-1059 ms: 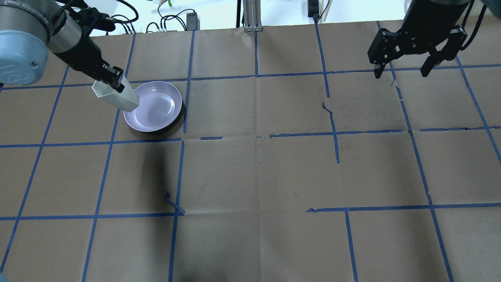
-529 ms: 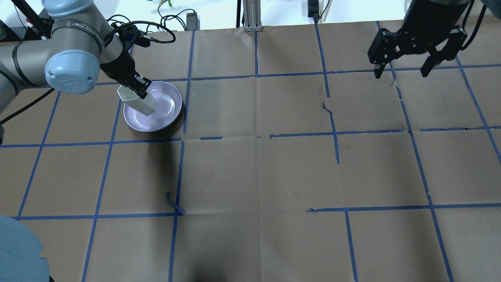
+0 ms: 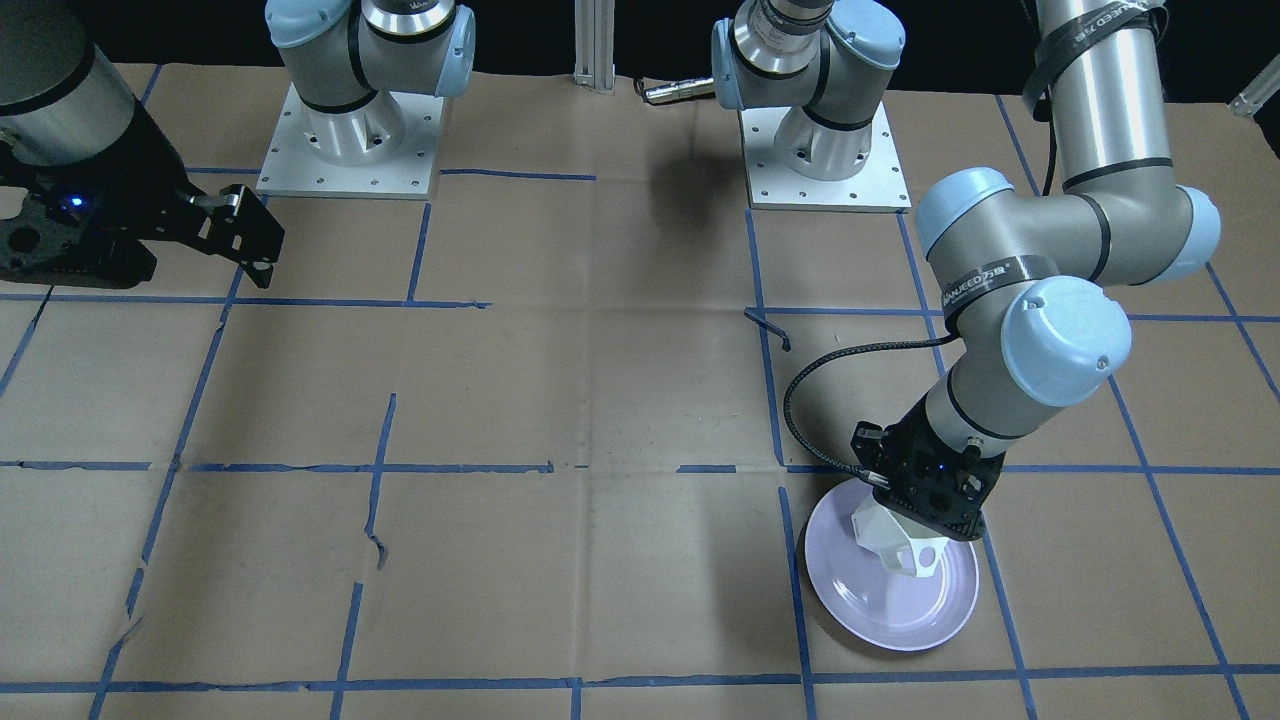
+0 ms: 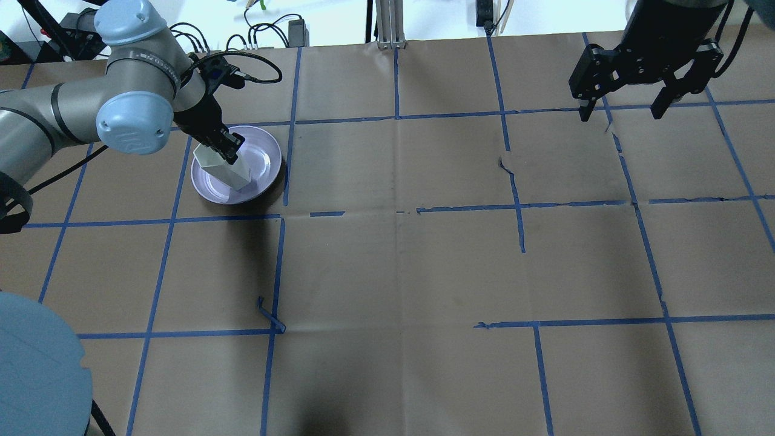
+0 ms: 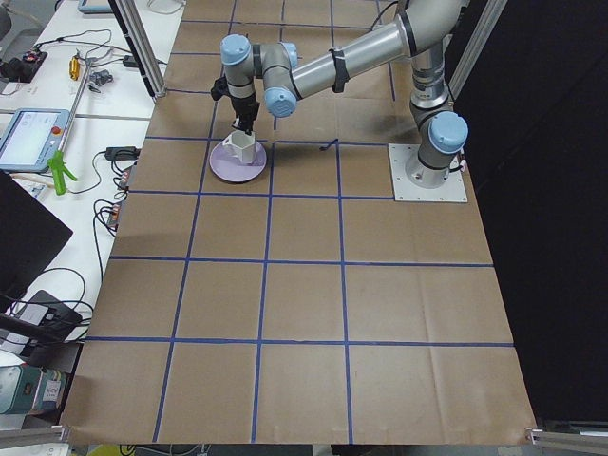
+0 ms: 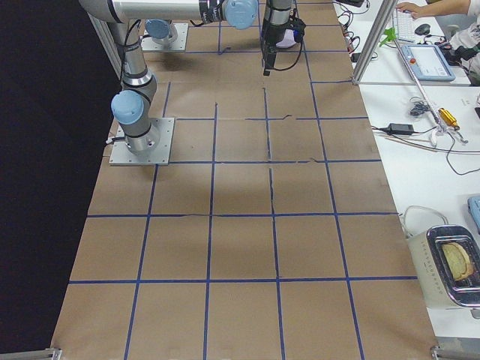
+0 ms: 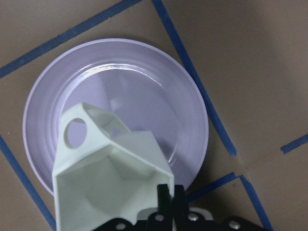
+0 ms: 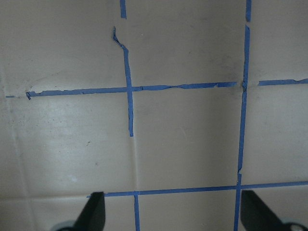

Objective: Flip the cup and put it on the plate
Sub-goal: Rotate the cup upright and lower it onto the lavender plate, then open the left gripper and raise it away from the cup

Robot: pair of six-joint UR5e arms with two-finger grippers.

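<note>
The white faceted cup [image 4: 221,166] is pinched by its rim wall in my left gripper [image 4: 228,145], which is shut on it. The cup hangs tilted over the lavender plate [image 4: 263,163], mouth toward the gripper, base low over the plate. I cannot tell whether it touches. The left wrist view looks into the cup [image 7: 106,178], its handle [image 7: 77,132] pointing away, with the plate [image 7: 144,86] beneath it. From the front, the cup [image 3: 885,535] sits over the upper part of the plate [image 3: 890,605]. My right gripper [image 4: 623,112] hovers open and empty at the far right.
The table is brown paper with a grid of blue tape [image 4: 396,118]; a loose tape curl [image 4: 269,315] lies toward the front left. The right wrist view shows only paper and tape under the open fingers [image 8: 94,211]. Cables [image 4: 260,30] run along the far edge.
My left arm has carried the cup to the right and lower, from the plate's left rim to over the plate's inside. The right arm has not moved.
</note>
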